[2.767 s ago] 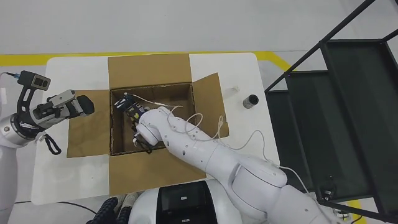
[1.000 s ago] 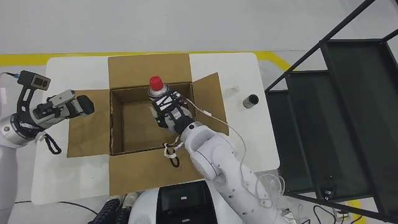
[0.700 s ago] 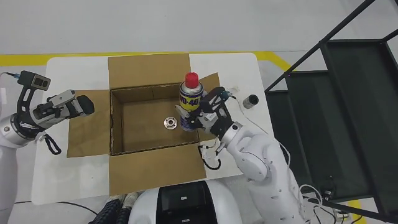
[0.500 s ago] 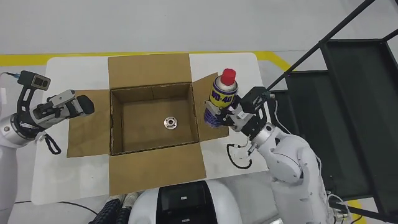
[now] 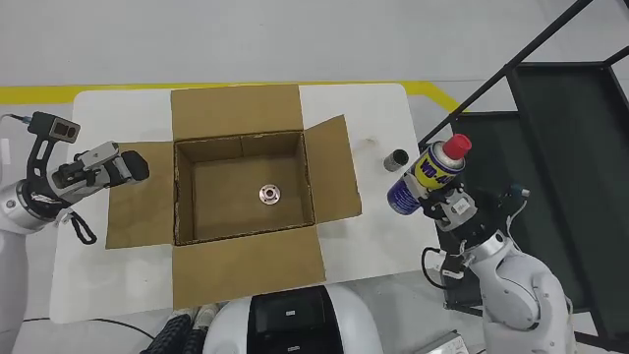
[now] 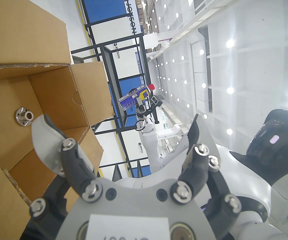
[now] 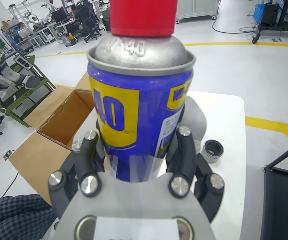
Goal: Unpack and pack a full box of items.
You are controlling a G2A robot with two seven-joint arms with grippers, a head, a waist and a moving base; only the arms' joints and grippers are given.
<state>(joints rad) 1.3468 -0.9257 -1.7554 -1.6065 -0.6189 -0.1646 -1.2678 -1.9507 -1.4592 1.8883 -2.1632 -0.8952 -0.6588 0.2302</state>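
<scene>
An open cardboard box (image 5: 241,147) sits mid-table with a small metal flange (image 5: 267,194) on its floor. My right gripper (image 5: 447,206) is shut on a blue and yellow spray can (image 5: 428,175) with a red cap, held upright in the air over the table's right edge. In the right wrist view the can (image 7: 139,96) stands between the fingers (image 7: 191,121). My left gripper (image 5: 123,167) hovers open over the box's left flap; its wrist view shows the gripper (image 6: 119,126) holding nothing, the flange (image 6: 23,116) and the far-off can (image 6: 136,96).
A short grey cylinder (image 5: 395,160) stands on the white table (image 5: 378,246) right of the box, also the cylinder (image 7: 212,151) near the can. A small clear item (image 5: 371,142) lies behind it. A black metal rack (image 5: 531,157) flanks the table's right side.
My right arm lifted the spray can out of the box and carried it right, past the right flap to the table's edge. The left arm has stayed put.
</scene>
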